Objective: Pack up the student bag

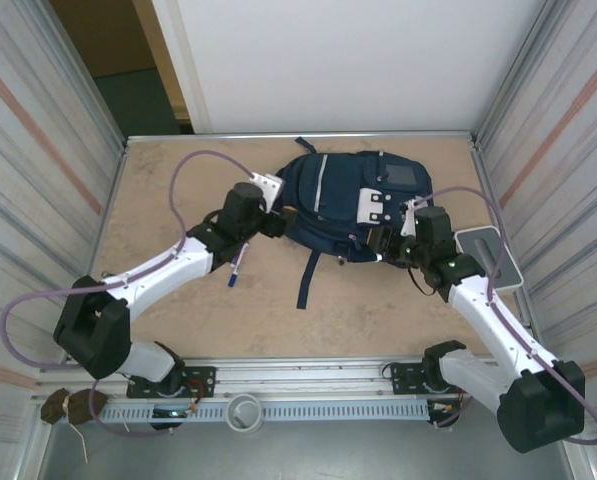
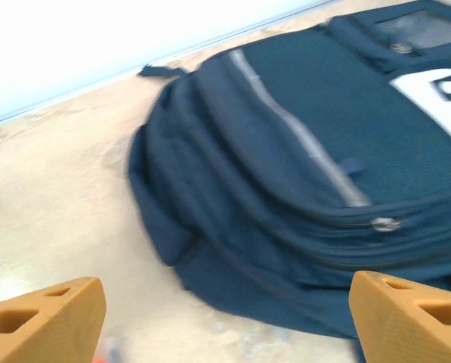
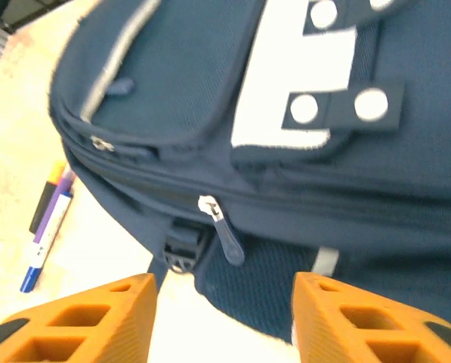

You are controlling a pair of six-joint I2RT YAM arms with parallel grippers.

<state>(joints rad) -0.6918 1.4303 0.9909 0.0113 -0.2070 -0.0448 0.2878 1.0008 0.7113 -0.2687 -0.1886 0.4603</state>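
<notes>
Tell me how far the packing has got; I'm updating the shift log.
Done: nothing visibly; the student bag looks zipped shut, and the pens lie outside on the table. In hand: the open right claw hovers at the zipper pull; the open left claw faces the bag's side. Left: unzip, load the pens, close.

— Where was the top external camera?
— High above and behind the arm bases at six o'clock, looking down toward twelve over the whole table [image 1: 178,310].
— And the wrist ones?
— Left wrist looked out over the left pincer [image 2: 229,321], close at the student bag's [image 2: 301,166] nine o'clock side, facing about two. Right wrist looked over the right pincer [image 3: 221,321], nearer still, at the bag's five o'clock edge, facing ten.
— What did they share?
— All three saw the bag; top and right wrist both caught the pen [image 3: 47,227].
</notes>
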